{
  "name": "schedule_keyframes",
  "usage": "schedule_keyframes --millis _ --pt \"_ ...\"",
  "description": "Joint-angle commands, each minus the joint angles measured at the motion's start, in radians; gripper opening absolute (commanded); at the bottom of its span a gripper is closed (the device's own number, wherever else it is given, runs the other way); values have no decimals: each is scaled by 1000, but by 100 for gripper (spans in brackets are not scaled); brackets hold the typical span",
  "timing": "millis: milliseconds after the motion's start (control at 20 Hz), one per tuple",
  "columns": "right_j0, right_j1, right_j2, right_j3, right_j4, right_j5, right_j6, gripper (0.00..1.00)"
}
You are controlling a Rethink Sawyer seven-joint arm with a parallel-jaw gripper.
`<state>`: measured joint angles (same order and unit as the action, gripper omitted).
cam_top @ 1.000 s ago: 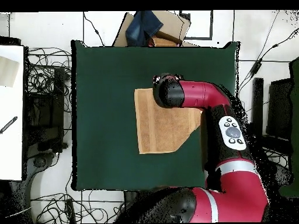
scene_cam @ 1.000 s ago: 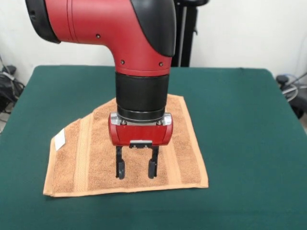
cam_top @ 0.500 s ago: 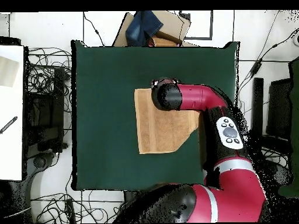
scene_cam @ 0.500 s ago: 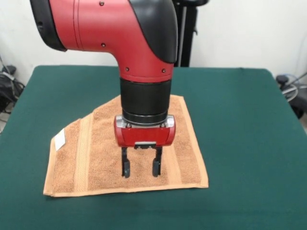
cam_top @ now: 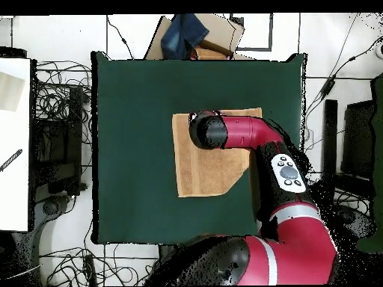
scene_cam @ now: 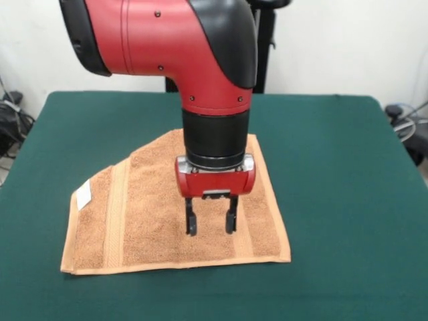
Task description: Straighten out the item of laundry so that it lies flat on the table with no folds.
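Observation:
The item of laundry (scene_cam: 134,214) is an orange-tan towel spread on the green table (scene_cam: 334,167). Its far left corner looks turned in, leaving a slanted edge there. A small white tag (scene_cam: 83,195) sits at its left edge. My gripper (scene_cam: 211,226) points straight down over the towel's near right part, open, with nothing between its fingers (scene_cam: 191,226). Whether the tips touch the cloth I cannot tell. In the overhead view the arm's head (cam_top: 207,131) hides the gripper and covers part of the towel (cam_top: 198,168), which lies on the table (cam_top: 135,134).
A cardboard box with a blue cloth (cam_top: 194,36) stands beyond the table's top edge in the overhead view. Tangled cables (cam_top: 60,112) and a white surface (cam_top: 15,142) lie to the left. A black stand (scene_cam: 257,47) rises behind the table.
The arm has carried the open gripper to the right in the front view, across the towel. The towel has kept its shape and place.

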<state>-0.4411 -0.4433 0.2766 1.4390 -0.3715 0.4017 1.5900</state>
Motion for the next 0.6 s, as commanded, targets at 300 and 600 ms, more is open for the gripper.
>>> schedule_keyframes --millis 300,600 --pt "62 59 0 50 -41 -41 82 100" --pt "57 141 1 -68 -81 -84 25 100"
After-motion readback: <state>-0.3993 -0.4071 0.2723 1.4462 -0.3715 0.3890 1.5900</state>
